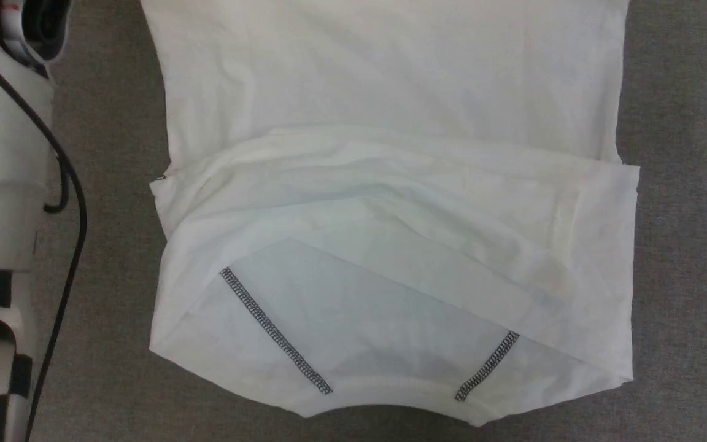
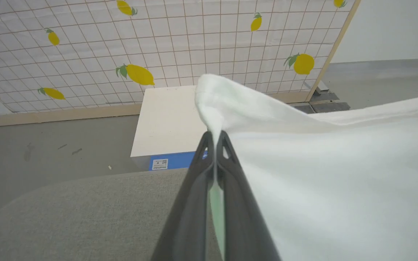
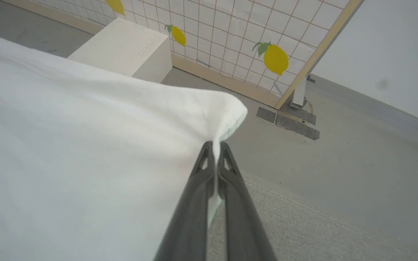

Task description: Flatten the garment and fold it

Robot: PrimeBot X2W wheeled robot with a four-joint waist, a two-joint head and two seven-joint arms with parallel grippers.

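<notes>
Garment (image 1: 390, 92) on grey cloth (image 1: 96, 92); lemon-tiled screen (image 2: 85, 43)

I have both arms raised: the dark two-fingered left gripper (image 2: 215, 137) and dark two-fingered right gripper (image 3: 214, 145) each pinch a corner of the thin white shirt (image 2: 339, 181).

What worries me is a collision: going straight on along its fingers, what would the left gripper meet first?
The left gripper pinches the garment, so that fold comes first; beyond it, probably the white box, depth unclear.
</notes>
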